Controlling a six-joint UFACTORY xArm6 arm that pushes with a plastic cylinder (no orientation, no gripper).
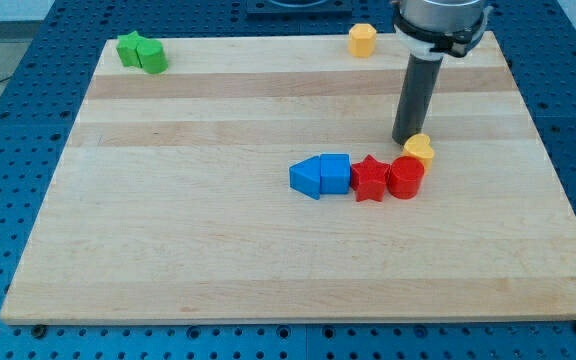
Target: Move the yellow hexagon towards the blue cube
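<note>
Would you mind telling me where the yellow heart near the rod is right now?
The yellow heart sits right of the board's centre, at my tip, just above the red cylinder that ends the row of red and blue blocks.

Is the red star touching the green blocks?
No, the red star sits mid-board between blue and red blocks, while the green blocks sit at the view's top left.

Two green blocks [141,52], two yellow [362,40], two blue [321,175], two red [388,178], pale wooden board [218,250].
</note>
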